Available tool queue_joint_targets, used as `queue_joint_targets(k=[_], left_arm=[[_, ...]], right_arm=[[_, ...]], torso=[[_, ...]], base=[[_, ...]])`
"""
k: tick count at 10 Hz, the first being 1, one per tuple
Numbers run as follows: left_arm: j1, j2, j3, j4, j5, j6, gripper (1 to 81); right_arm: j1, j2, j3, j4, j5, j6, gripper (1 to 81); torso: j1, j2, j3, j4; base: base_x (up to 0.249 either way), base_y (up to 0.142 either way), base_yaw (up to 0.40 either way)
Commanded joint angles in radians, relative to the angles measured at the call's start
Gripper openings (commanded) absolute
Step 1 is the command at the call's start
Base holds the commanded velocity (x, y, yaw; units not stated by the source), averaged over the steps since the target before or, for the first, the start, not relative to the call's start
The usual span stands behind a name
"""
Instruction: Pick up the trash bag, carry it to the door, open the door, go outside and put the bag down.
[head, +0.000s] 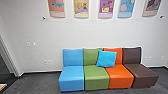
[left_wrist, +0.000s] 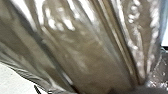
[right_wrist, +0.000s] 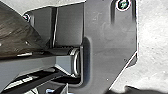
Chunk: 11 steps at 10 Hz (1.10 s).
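Left wrist view is showing the trash bag (left_wrist: 82, 55) close up, its brown, glossy film hanging in long folds that are drawing together toward one end. Whether the left jaws are spread, pressed together or pinching the film, the inspector is unable to tell; the state of the right jaws is likewise remaining undetermined.

As to edges, part of the bag is reaching over the robot's base plate (right_wrist: 107, 37) in the right wrist view, near the jointed bar (right_wrist: 37, 65); pale-looking ground (right_wrist: 155, 37) is bordering the plate. Head view is recording what lies ahead: dark grey floor (head: 37, 82) is extending past the blue seat (head: 72, 75) toward a door frame (head: 8, 55) on the robot's left.

Straight ahead, a pale wall (head: 82, 32) is closing the way, and the blue, green (head: 97, 77), orange (head: 121, 75) and dark brown (head: 141, 73) seats are standing side by side before it. A bright blue cushion (head: 106, 58) is leaning across the green and orange backs. Five posters (head: 106, 8) are hanging above.
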Motion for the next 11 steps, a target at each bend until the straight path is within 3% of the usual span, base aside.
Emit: queue_joint_targets(k=[1,11], left_arm=[[-0.049,-0.002,-0.001,0.012,0.082,0.005,1.0],[-0.048,-0.009,-0.001,0.012,0.082,0.007,1.0]], right_arm=[[0.047,-0.002,0.004,-0.003,-0.062,-0.001,81.1],[0.045,0.004,-0.005,-0.003,-0.061,-0.001,81.1]], torso=[[0.0,0.0,0.0,0.0],[0.0,0.0,0.0,0.0]], base=[[0.0,0.0,-0.217],[0.0,0.0,-0.266]])
